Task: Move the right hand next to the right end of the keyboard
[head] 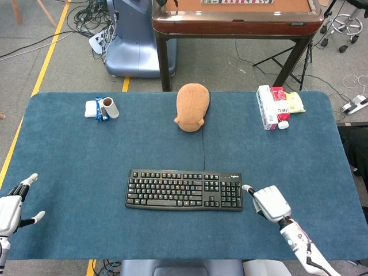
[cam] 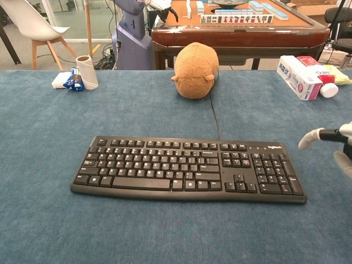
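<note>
The right hand [head: 269, 202] sits at the near right of the blue counter [head: 69, 149], just beside the right end of the keyboard [head: 184, 190] and apart from it. Its fingers are mostly curled and hold nothing; one fingertip [head: 246, 188] extends toward the keyboard's upper right corner without touching it. In the chest view only that finger and part of the hand [cam: 341, 146] show at the right edge, raised slightly above the counter surface.

The left hand [head: 12, 207] lies at the near left edge of the counter, well apart from the keyboard, fingers spread and empty.

The keyboard lies flat near the middle of the counter, long side parallel to the near edge. Its cable [head: 203, 149] runs away from it toward the far side.

Farther back, a brown plush toy [head: 192, 107] rests at the cable's far end. A small roll and wrappers [head: 102, 108] lie far left; a carton group [head: 277, 106] lies far right.
</note>
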`<state>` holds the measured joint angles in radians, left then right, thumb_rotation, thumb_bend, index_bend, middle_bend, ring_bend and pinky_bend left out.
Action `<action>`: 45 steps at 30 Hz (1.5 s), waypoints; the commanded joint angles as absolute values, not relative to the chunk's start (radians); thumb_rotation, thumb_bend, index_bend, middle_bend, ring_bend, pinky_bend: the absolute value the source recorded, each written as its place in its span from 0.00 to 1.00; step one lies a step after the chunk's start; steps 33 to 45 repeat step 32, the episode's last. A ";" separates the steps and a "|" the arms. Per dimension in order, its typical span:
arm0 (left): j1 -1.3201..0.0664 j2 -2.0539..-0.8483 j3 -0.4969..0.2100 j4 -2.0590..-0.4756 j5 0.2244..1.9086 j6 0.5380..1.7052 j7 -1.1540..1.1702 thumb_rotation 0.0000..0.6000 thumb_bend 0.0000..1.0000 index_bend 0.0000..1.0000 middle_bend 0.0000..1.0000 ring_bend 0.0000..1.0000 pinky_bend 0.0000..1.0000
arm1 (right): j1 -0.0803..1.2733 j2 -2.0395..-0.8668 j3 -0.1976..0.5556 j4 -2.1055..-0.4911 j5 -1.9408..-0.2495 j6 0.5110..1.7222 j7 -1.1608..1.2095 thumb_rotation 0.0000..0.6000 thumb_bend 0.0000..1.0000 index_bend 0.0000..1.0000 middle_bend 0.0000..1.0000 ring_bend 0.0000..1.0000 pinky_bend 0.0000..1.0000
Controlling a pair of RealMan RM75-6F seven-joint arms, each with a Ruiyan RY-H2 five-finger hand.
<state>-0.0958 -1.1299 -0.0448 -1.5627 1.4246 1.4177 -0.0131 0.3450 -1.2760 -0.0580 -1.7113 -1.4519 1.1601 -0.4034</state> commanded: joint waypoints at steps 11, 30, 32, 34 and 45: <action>-0.085 -1.111 -0.034 -1.613 1.469 1.461 0.021 1.00 0.13 0.10 0.18 0.26 0.56 | 0.208 -1.236 -0.017 -1.640 -1.630 1.520 -0.146 1.00 0.17 0.28 0.37 0.30 0.55; -0.078 -1.101 -0.024 -1.650 1.500 1.481 0.037 1.00 0.13 0.11 0.18 0.26 0.56 | 0.152 -1.255 0.054 -1.525 -1.594 1.608 0.018 1.00 0.14 0.34 0.37 0.29 0.52; -0.076 -1.103 -0.023 -1.648 1.496 1.479 0.040 1.00 0.13 0.11 0.18 0.26 0.56 | 0.152 -1.250 0.056 -1.529 -1.593 1.602 0.029 1.00 0.14 0.34 0.37 0.29 0.52; -0.076 -1.103 -0.023 -1.648 1.496 1.479 0.040 1.00 0.13 0.11 0.18 0.26 0.56 | 0.152 -1.250 0.056 -1.529 -1.593 1.602 0.029 1.00 0.14 0.34 0.37 0.29 0.52; -0.076 -1.103 -0.023 -1.648 1.496 1.479 0.040 1.00 0.13 0.11 0.18 0.26 0.56 | 0.152 -1.250 0.056 -1.529 -1.593 1.602 0.029 1.00 0.14 0.34 0.37 0.29 0.52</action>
